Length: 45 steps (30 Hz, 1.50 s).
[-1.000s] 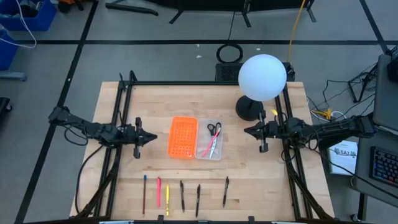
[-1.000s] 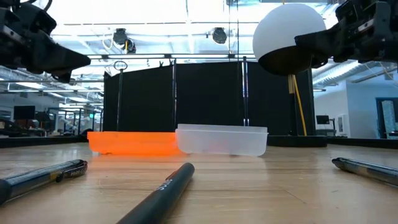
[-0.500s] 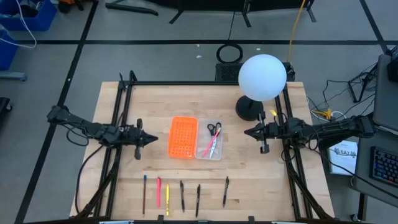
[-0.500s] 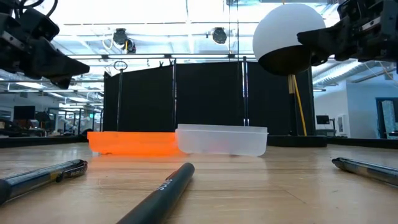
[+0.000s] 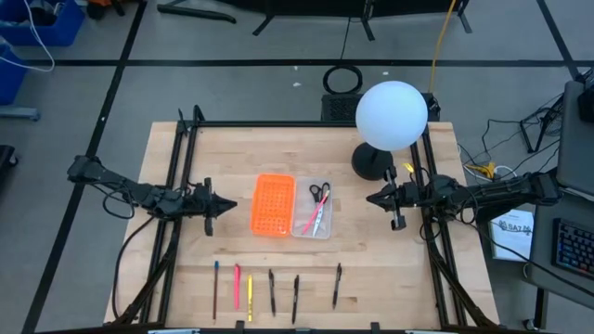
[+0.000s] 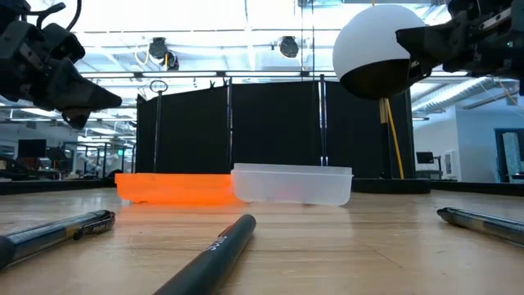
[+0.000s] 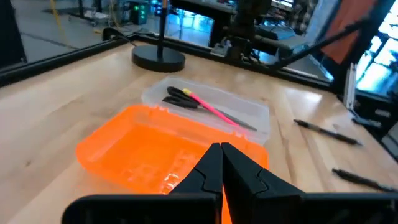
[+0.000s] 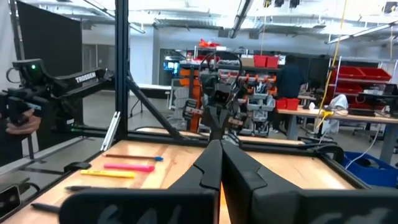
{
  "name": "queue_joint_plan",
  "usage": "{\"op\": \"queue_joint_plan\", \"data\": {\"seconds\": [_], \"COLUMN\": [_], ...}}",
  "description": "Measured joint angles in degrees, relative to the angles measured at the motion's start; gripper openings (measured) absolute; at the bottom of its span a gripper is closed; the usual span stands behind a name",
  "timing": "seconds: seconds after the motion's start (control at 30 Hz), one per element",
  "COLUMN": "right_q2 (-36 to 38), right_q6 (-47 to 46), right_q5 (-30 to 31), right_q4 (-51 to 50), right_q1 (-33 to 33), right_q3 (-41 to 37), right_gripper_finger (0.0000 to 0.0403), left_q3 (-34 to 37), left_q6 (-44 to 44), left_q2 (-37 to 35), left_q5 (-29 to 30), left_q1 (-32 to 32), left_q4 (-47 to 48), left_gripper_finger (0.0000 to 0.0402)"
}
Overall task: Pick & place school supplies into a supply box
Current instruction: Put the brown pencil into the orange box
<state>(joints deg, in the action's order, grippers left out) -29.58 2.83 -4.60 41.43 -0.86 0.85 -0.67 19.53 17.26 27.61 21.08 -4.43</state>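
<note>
Wooden table (image 5: 371, 250) spanned by a black frame; a white globe lamp (image 5: 391, 115) is set on a dark round base at the far right part of the top. Left arm is held above the left side of the table, its left gripper (image 5: 223, 205) pointed toward the centre, fingers pressed together with nothing between them; seen from its wrist, the closed tips (image 7: 221, 163) are aimed at the orange tray. Right arm is held above the right side, right gripper (image 5: 373, 198) likewise pointed inward, fingers closed and empty. At table centre an orange perforated tray (image 5: 272, 205) is laid touching the supply box (image 5: 313, 208), the clear box on the right-arm side of it. Inside the supply box, small scissors (image 5: 319, 192) with black handles are seen at the far end, a pink pen (image 5: 314, 219) lying slantwise beside them. Along the near edge a row of pens and pencils is laid out, well apart from the box: a dark blue-tipped one (image 5: 215, 289), a pink one (image 5: 237, 285), a yellow one (image 5: 249, 296), then three black pens (image 5: 272, 290), (image 5: 296, 297), (image 5: 337, 285).
</note>
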Motion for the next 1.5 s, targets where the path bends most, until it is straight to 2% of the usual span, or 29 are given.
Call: {"op": "queue_joint_plan", "data": {"seconds": [0.1, 0.2, 0.33, 0.47, 0.6, 0.77, 0.87, 1.03, 1.17, 1.37, 1.5], "right_q2": [0.02, -0.02, -0.02, 0.02, 0.00, 0.00, 0.00, 0.00, -0.02, -0.02, 0.01], "right_q6": [0.39, 2.37, 3.70, 5.42, 5.27, 5.91, 7.43, 8.56, 9.04, 11.45, 11.82], "right_q5": [0.00, -0.13, -0.13, -0.07, -0.03, 0.22, 0.24, 0.15, 0.11, 0.09, 0.07], "right_q4": [0.42, 0.22, 1.64, 4.96, 5.97, 6.84, 6.82, 7.15, 9.05, 9.99, 10.37], "right_q1": [0.00, 0.00, 0.00, 0.00, 0.00, 0.00, 0.00, 0.00, 0.00, 0.00, 0.00], "right_q3": [0.01, 0.01, 0.01, 0.00, -0.01, -0.01, -0.01, 0.00, -0.01, -0.01, -0.01], "right_gripper_finger": [0.0000, 0.0000, 0.0000, 0.0000, 0.0000, 0.0000, 0.0000, 0.0000, 0.0000, 0.0000, 0.0000], "left_q3": [-1.45, -4.42, -8.99, -11.23, -12.47, -16.07, -21.72, -32.98, -42.14, -53.09, -57.55], "left_q6": [6.28, 10.41, 12.53, 11.45, 11.08, 14.89, 19.57, 31.41, 42.81, 59.77, 71.92], "left_q2": [0.00, 1.52, 5.22, 9.73, 14.23, 20.14, 24.13, 33.40, 42.44, 54.66, 58.57], "left_q5": [7.61, 11.50, 12.08, 12.22, 15.46, 17.73, 14.90, 11.07, 3.68, -6.28, -10.74], "left_q1": [0.01, 0.02, 0.00, 0.00, 0.02, 0.00, 0.04, 0.71, 1.94, 8.57, 12.58], "left_q4": [4.72, 14.35, 19.45, 19.97, 20.00, 20.30, 25.31, 42.29, 56.16, 74.69, 81.79], "left_gripper_finger": [0.0006, 0.0005, 0.0003, 0.0003, 0.0002, 0.0002, 0.0002, 0.0001, 0.0001, 0.0002, 0.0007]}}
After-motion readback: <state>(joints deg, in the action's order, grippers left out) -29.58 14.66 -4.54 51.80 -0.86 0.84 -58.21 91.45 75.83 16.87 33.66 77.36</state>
